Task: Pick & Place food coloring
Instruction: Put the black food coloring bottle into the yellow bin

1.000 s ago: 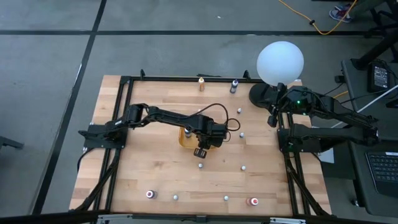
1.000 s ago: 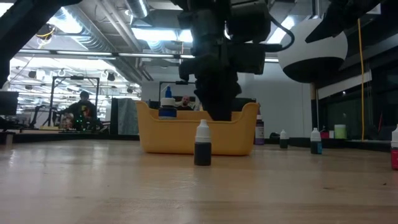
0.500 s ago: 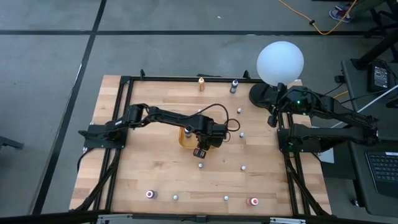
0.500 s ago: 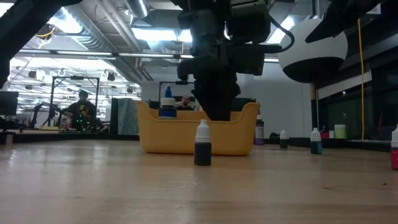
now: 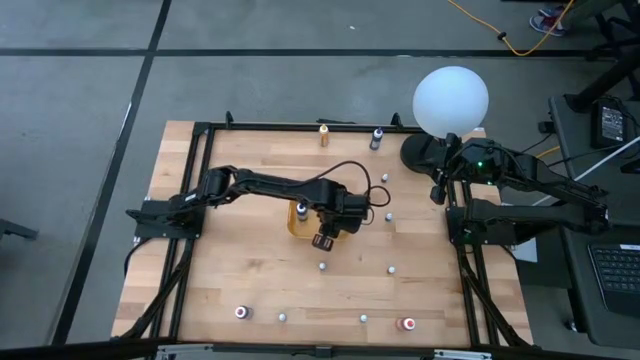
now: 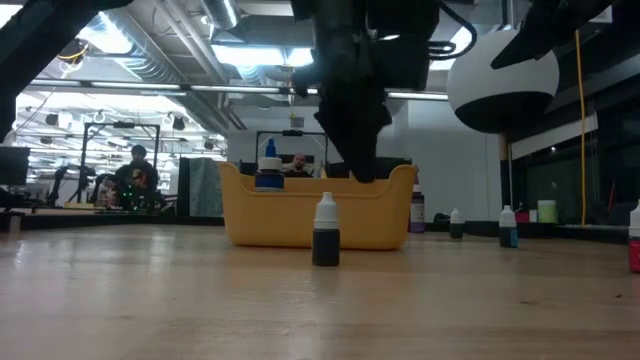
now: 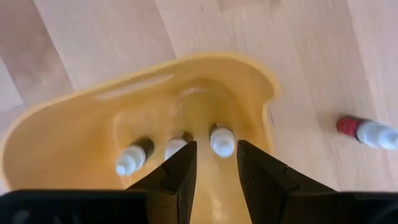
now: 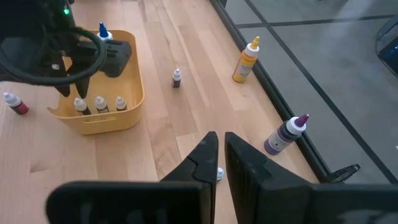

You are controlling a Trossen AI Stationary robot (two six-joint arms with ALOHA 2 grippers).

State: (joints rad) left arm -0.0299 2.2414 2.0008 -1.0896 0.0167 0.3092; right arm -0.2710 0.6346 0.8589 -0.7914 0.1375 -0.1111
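While the left gripper [image 7: 214, 171] hangs over the tray [image 7: 74, 124] near the table's middle, its jaws part-open and holding nothing, three bottles [image 7: 222, 140] stand inside below it. Best to lift straight up, clear of the caps and wall, before going for a loose bottle [image 5: 322, 266] nearer the front edge. The right gripper [image 8: 219, 163] waits nearly closed by the right edge. From above the arm hides most of the tray's inside.
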